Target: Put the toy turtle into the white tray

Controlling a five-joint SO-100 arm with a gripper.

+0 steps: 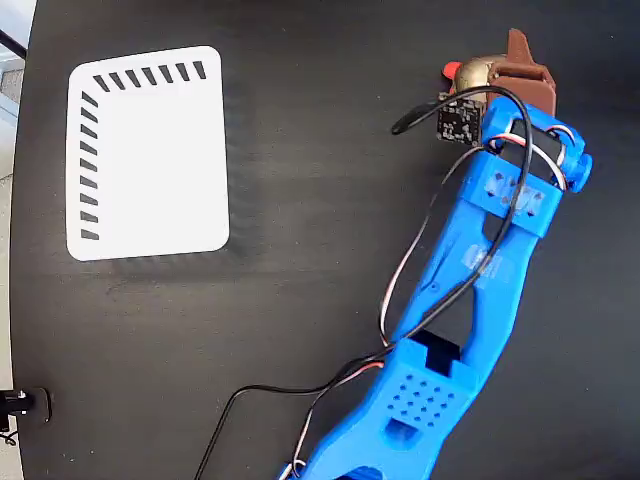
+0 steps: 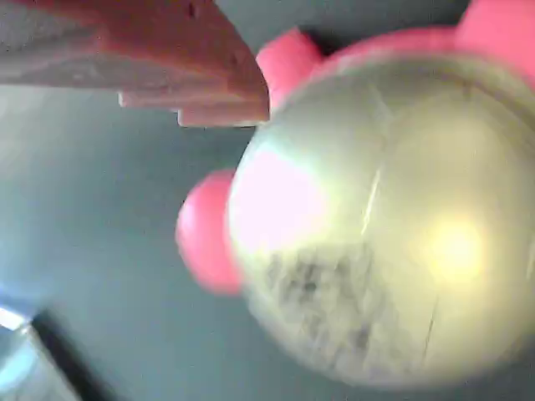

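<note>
The toy turtle (image 1: 472, 74) sits on the black table at the upper right of the fixed view. Its gold shell and red head show, with my wrist camera's circuit board just below. My brown gripper (image 1: 512, 58) is right beside it, on its right, at the end of the blue arm. In the wrist view the turtle (image 2: 393, 225) fills most of the frame, blurred. One reddish finger (image 2: 167, 50) reaches in from the upper left, its tip next to a red foot. The other finger is out of sight. The white tray (image 1: 150, 155) lies far off at the upper left, with nothing on it.
The blue arm (image 1: 480, 270) runs from the bottom middle up to the right, with black and red-white cables looping to its left. The table's left edge lies just past the tray.
</note>
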